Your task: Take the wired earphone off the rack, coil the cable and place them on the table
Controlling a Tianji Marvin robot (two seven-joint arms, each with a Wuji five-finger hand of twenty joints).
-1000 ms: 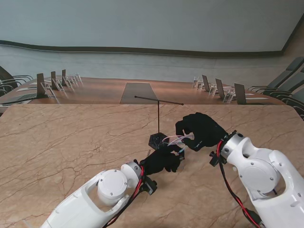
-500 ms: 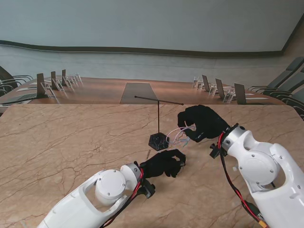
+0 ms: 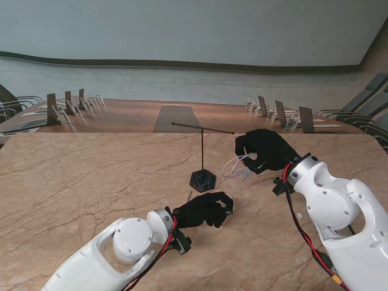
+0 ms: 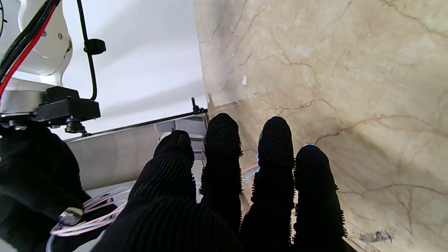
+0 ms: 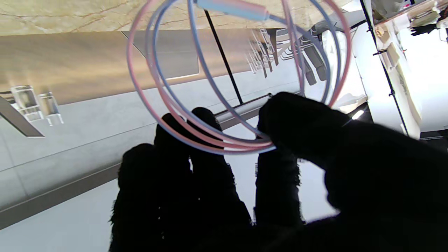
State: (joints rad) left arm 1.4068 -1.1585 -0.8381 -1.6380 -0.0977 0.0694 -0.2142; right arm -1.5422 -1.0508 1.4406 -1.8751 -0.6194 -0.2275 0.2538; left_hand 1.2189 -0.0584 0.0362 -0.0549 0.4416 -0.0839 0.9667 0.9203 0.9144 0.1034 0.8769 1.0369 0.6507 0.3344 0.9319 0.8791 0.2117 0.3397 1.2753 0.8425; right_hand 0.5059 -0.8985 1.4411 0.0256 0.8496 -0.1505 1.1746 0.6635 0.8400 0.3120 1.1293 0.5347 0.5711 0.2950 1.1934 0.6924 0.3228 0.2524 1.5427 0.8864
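The earphone cable (image 3: 234, 168) is a small pink and pale blue coil hanging from my right hand (image 3: 264, 151), just right of the rack's base (image 3: 202, 180). In the right wrist view the loops (image 5: 224, 145) are pinched between the thumb (image 5: 301, 119) and the fingers. The thin black rack (image 3: 202, 145) stands upright with nothing hanging on its crossbar. My left hand (image 3: 204, 209) rests low over the table, nearer to me than the base, and holds nothing. Its fingers (image 4: 224, 150) stretch out in the left wrist view, where the coil (image 4: 94, 213) shows beside them.
The marble table (image 3: 91, 182) spreads wide to the left and right of the rack. Beyond its far edge stands a long wooden desk (image 3: 139, 115) with chairs and name stands.
My right hand has carried the coil up and away to the right, off my left hand. The left hand has stayed in about the same place.
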